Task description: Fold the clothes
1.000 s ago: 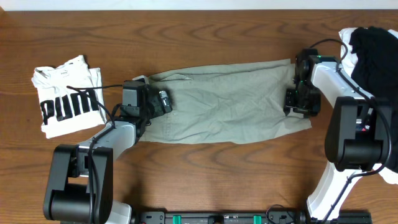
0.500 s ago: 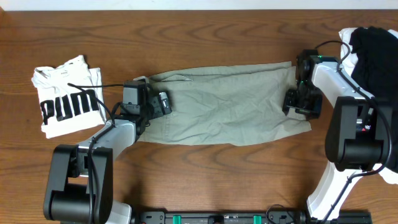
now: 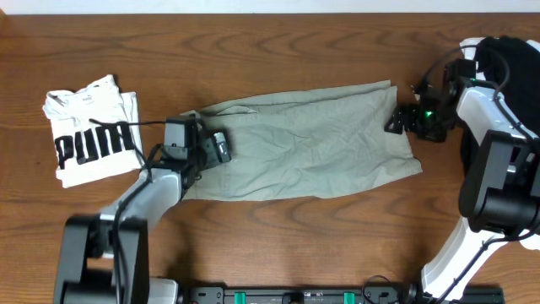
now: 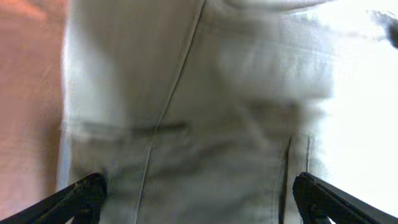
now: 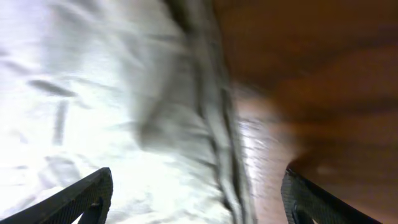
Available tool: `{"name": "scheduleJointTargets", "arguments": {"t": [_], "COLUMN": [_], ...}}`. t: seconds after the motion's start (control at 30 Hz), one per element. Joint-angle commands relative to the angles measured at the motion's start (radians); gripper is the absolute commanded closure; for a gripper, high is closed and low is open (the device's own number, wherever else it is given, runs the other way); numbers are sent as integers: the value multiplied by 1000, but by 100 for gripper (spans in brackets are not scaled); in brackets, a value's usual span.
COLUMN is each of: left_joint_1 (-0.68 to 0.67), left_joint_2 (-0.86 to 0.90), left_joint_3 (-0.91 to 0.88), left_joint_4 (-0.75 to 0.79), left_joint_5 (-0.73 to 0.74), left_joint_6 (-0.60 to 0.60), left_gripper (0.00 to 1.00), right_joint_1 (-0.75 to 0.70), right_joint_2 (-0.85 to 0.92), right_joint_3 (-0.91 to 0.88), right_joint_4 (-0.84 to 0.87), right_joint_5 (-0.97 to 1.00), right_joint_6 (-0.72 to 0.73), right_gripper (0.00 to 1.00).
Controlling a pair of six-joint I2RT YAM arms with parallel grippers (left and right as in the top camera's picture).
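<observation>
Right gripper [image 3: 396, 122] has come off the 3 o'clock hem of the shorts [image 3: 312, 139] and shifted toward 1 o'clock since 0.5 s ago. It now sits at about the middle of that hem. Left gripper [image 3: 218, 143] has slid slightly toward 6 o'clock and is over the 9 o'clock end of the shorts as before. The far 3 o'clock corner of the shorts has drawn in a touch; otherwise the cloth is unchanged.

Shorts: spread flat across the centre of the bench [image 3: 278, 42], long axis 9 to 3 o'clock, lightly wrinkled.

Left jaws: spread wide. The left wrist view is blurred; cloth fills the gap between the tips and a seam runs up through it. Can't tell if the tips touch the fabric.

Right jaws: also spread wide. In the right wrist view the hem edge runs up between the tips, with cloth on one side and bare wood on the other. Contact can't be told there either.

Surface: dark brown wood grain, slight sheen. A black rail [image 3: 295, 295] with green clips runs along the 6 o'clock edge.

Also on the bench: a folded white T-shirt [image 3: 89, 131] with black lettering at 9 o'clock, well apart from the shorts. A black garment [image 3: 506, 63] is heaped in the 2 o'clock corner, partly behind the right arm.

Room: only a pale strip [image 3: 253, 7] shows past the 12 o'clock edge; can't tell what it is.
</observation>
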Motion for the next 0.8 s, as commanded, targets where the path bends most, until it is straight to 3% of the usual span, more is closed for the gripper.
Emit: {"name": "scheduleJointTargets", "arguments": {"t": [0.0,0.3,0.43,0.6,0.7,0.77], "left_joint_1": [5,5,5,5,5,5], "left_joint_2": [-86,-135,-135,-135,-135,-135], "left_joint_3": [-10,-10,-10,-10,-10,-10], "left_joint_4": [-18,-36,-46,-49,-50,-51], "left_joint_5": [-7,-7,-8,-8,-8,-8], "left_joint_6": [-11,-11,-11,-11,-11,-11], "left_gripper": [2,2,2,2,2,2], "right_joint_1": [1,35,41,41,41,41], "right_joint_2": [6,98,161,166,166,166], "right_joint_3": [-3,-3,-3,-3,-3,-3], "right_joint_4": [2,13,21,21,20,21], "right_joint_5": [-63,-56,-56,-56,-56,-56], "right_joint_6": [-61,-60,-60,-60,-60,-60], "right_gripper": [15,17,36,50,66,83]}}
